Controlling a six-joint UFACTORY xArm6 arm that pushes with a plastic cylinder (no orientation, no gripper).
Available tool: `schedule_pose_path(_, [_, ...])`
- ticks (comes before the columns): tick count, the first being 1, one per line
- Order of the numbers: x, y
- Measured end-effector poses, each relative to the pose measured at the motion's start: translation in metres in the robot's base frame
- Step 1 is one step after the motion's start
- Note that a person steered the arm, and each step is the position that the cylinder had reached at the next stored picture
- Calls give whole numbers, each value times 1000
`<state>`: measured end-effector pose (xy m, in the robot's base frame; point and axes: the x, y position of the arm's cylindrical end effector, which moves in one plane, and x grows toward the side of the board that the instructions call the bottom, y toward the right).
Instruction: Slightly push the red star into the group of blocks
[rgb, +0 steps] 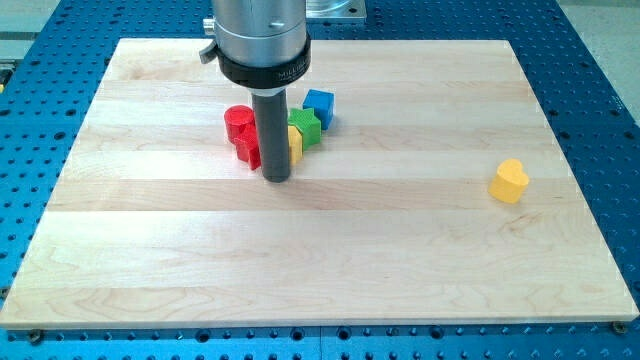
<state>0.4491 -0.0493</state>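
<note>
We carry no pincer, only a straight dark rod, and our tip (277, 179) rests on the pale wooden table (400, 260) at the near edge of a cluster. The red star block (249, 147) lies just left of the rod, partly hidden, beside a red cylinder (238, 121). A small yellow block (295, 143), green star (305, 127) and blue cube (319, 105) crowd the rod's right. A yellow heart-shaped block (509, 181) sits far right, well apart.

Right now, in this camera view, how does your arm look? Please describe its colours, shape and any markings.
My arm enters from the view's top as a wide silver-grey metal cylinder. A black ring closes its lower edge and carries small white lettering, too small to read. Below it hangs a straight dark grey rod, round and much thinner, ending in my tip. No cables show.
</note>
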Motion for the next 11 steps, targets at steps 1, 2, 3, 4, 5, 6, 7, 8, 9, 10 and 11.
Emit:
schedule_pose_path(1, [-8, 0])
schedule_pose_path(2, [6, -16])
schedule_pose_path(3, [8, -51])
schedule_pose_path(4, [-4, -52])
schedule_pose_path(5, [-5, -52])
schedule_pose_path(6, [-11, -52])
schedule_pose_path(7, [-12, -52])
schedule_pose_path(8, [-16, -52])
schedule_pose_path(9, [-17, -46])
schedule_pose_path(10, [16, -51])
schedule_pose_path(11, [80, 27])
